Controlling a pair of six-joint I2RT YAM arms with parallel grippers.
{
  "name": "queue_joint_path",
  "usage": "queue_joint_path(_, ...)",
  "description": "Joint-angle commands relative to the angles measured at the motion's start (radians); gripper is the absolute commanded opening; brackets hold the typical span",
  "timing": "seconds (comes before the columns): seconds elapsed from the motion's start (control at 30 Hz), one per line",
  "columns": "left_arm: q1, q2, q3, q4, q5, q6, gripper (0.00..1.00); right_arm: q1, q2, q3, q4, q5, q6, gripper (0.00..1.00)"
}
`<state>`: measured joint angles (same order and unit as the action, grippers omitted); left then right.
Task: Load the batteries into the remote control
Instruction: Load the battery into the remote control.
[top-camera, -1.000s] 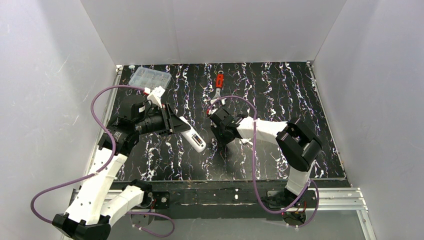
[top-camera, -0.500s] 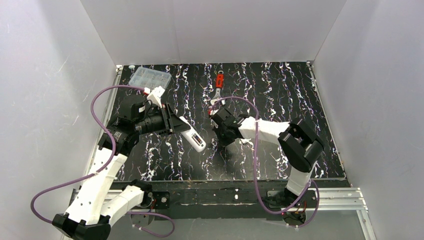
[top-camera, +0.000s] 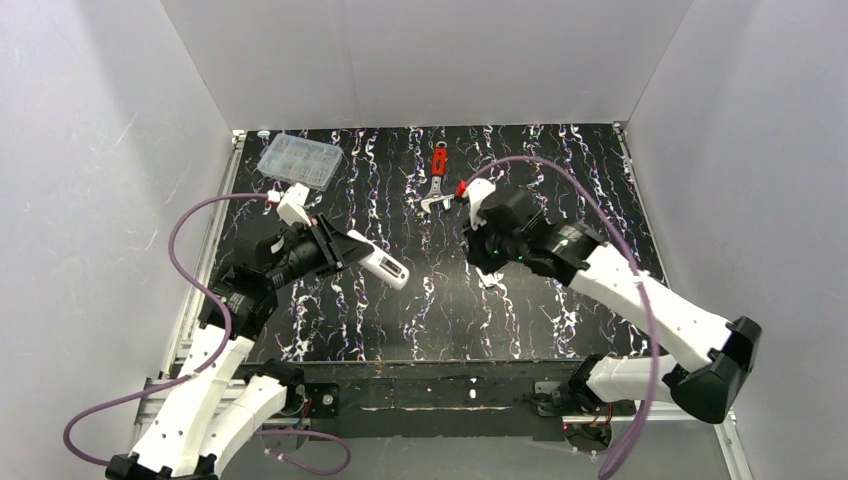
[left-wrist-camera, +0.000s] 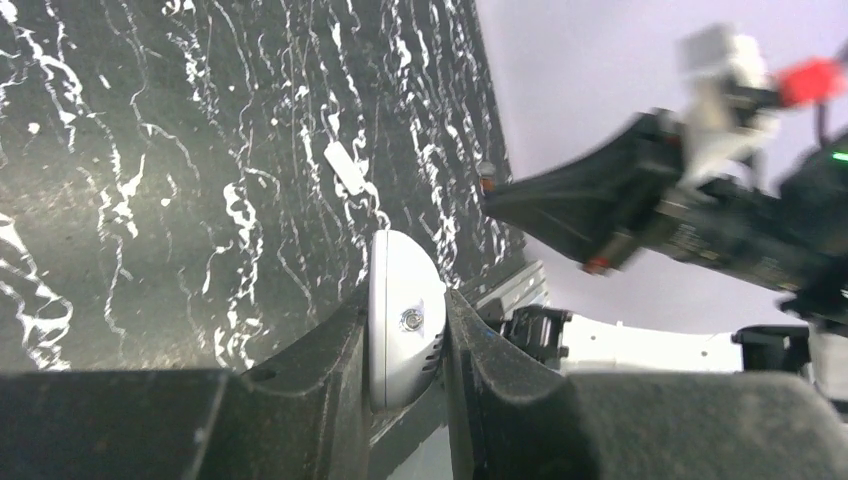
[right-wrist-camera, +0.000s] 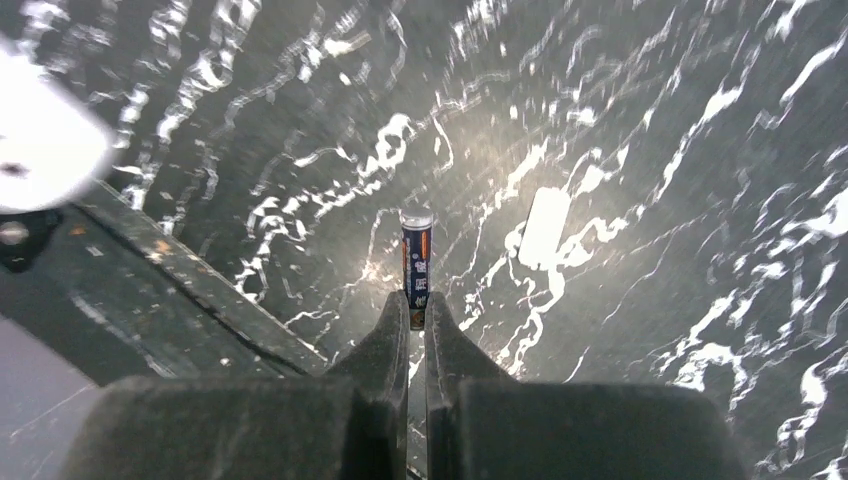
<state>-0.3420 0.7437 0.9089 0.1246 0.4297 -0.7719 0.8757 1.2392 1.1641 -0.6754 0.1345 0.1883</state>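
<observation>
My left gripper (top-camera: 347, 253) is shut on one end of the white remote control (top-camera: 380, 266) and holds it tilted above the table. In the left wrist view the remote's rounded end (left-wrist-camera: 405, 318) is clamped between the two fingers of the left gripper (left-wrist-camera: 405, 325). My right gripper (top-camera: 485, 257) is to the remote's right. In the right wrist view this gripper (right-wrist-camera: 416, 306) is shut on a dark slim battery (right-wrist-camera: 416, 260), which sticks out past the fingertips above the table. The other battery is out of view.
A small flat white piece (right-wrist-camera: 545, 227) lies on the marbled black table (top-camera: 520, 320) under the right gripper; it also shows from the left wrist (left-wrist-camera: 345, 167). A red-handled wrench (top-camera: 437, 172) lies at the back centre. A clear compartment box (top-camera: 299, 160) sits at the back left.
The right arm has swung up and to the right, away from the remote, carrying the battery. The left arm has shifted a little, still holding the remote.
</observation>
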Motion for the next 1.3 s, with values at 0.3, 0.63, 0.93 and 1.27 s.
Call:
queue_joint_path(0.3, 0.008, 0.128, -0.202, 0.747, 0.038, -0.438, 0.0, 0.002, -0.031, 0.513, -0.366, -0.292, -0.2, 0.01)
queue_joint_path(0.63, 0.007, 0.094, -0.142, 0.523, 0.0, -0.56, 0.0, 0.01, 0.13, 0.802, -0.476, -0.391, -0.274, 0.01)
queue_joint_path(0.93, 0.008, 0.081, -0.106, 0.375, 0.02, -0.557, 0.0, 0.04, 0.299, 0.977, -0.57, -0.395, -0.3, 0.01)
queue_joint_path(1.27, 0.006, 0.178, -0.195, 0.693, 0.159, -0.653, 0.0, 0.125, 0.375, 0.972, -0.623, -0.297, -0.35, 0.01)
